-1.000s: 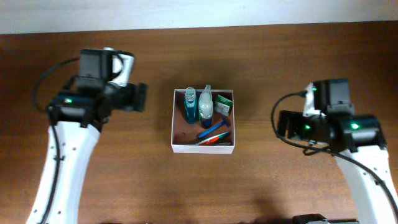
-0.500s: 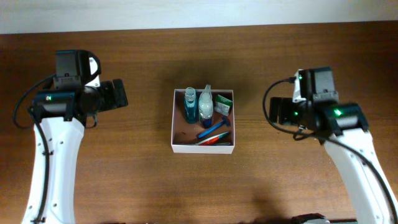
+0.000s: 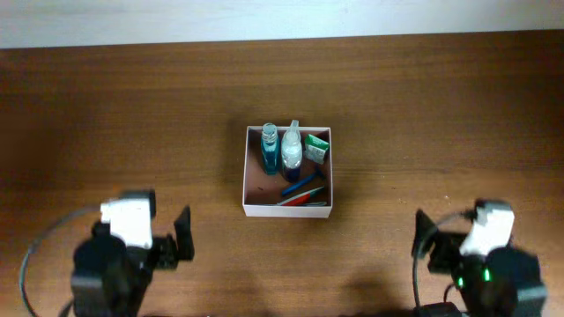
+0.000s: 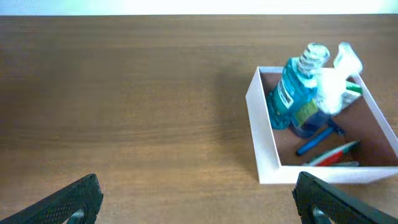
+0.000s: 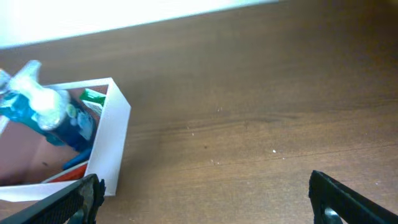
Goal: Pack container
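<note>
A: Left gripper first: its two dark fingers sit spread wide at the bottom corners of the wrist view, with only bare wood between them. Both are cropped by the frame edge.

B: Same on the other side. The right gripper is spread wide and holds nothing, and its matte black fingers are cut off low in the frame. From overhead, the left arm and right arm are half lost under the bottom edge. I can make out white housings and dark bodies, little more.

A: Out from there is the table, brown wood with a fine horizontal grain and a slight sheen.

B: And the container stands at the table's middle, well apart from both grippers. It's square and shallow, with thin white walls and a reddish-brown floor.

A: Inside, at its far side, a clear blue bottle with a ribbed neck stands just beside a spray bottle with a whitish top. That top is blurred in the left wrist view.

B: A green-and-white packet sits in the far right corner, partly hidden behind the bottles from the left wrist but in plain view from the right.

A: Nearer, a blue stick lies slanted, and a red-and-white piece lies along the near wall. What they are, I cannot tell.
</note>
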